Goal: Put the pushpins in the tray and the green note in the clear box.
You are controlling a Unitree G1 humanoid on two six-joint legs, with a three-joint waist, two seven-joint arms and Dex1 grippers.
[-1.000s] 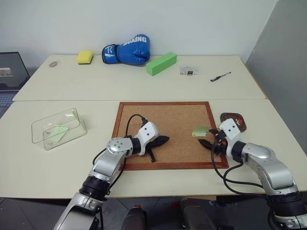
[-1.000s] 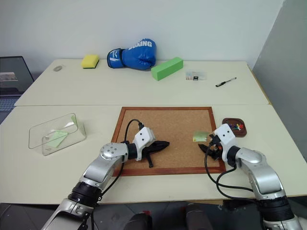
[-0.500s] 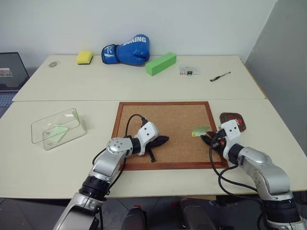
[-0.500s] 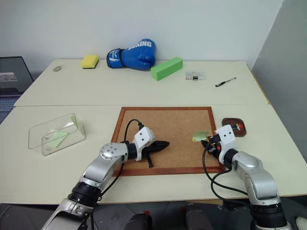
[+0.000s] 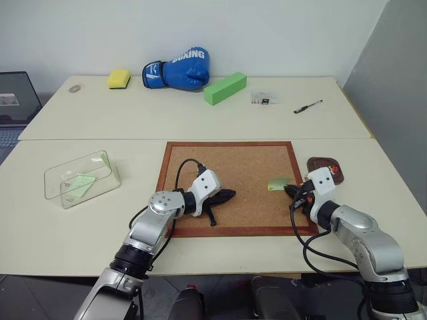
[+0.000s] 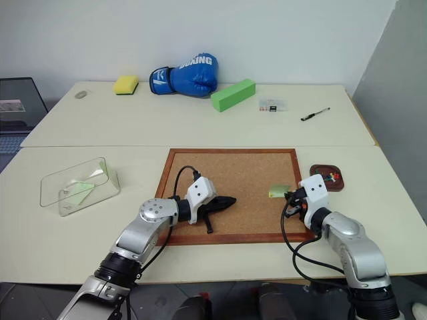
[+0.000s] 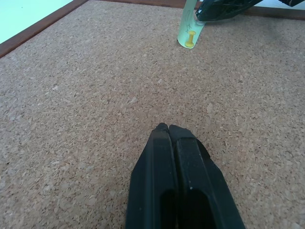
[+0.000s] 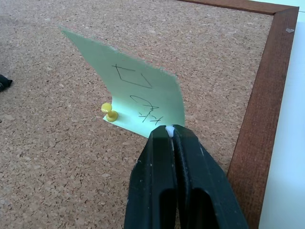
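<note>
Corkboard mid-desk; clear box far left already holds one green slip. Tray just right of the board. Right gripper jaws pinched on a small pale pushpin at the near edge of the green note, one corner pinned by a yellow pushpin. Left gripper jaws closed, empty. Pull the pins before lifting the note, or it'll likely tear.

Blue boxing glove, yellow sponge, green block, pen, corkboard on tables.
</note>
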